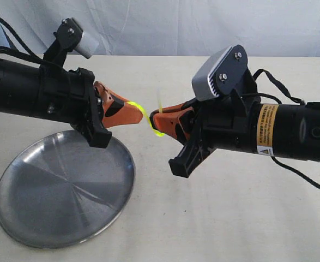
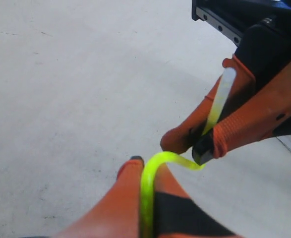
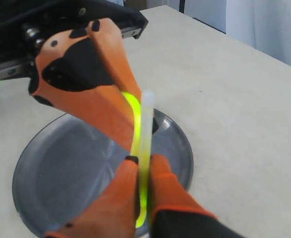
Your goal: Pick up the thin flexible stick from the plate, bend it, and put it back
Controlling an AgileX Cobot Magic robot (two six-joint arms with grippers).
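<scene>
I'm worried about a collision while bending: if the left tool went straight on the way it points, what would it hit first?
The left tool would first press into the bent thin yellow-green plastic stick it grips, then likely the orange-fingered right tool facing it; the gap looks small, depth uncertain.

a robot test bench: bare beige tabletop (image 1: 230,218), white cloth backdrop (image 1: 176,27) behind.

A yellow-and-white label (image 1: 264,130) is wrapping around the black right arm (image 1: 301,131), just behind and below the grey wrist camera (image 1: 221,73). Its black print is showing too small to read, and no other text is showing legibly.
</scene>
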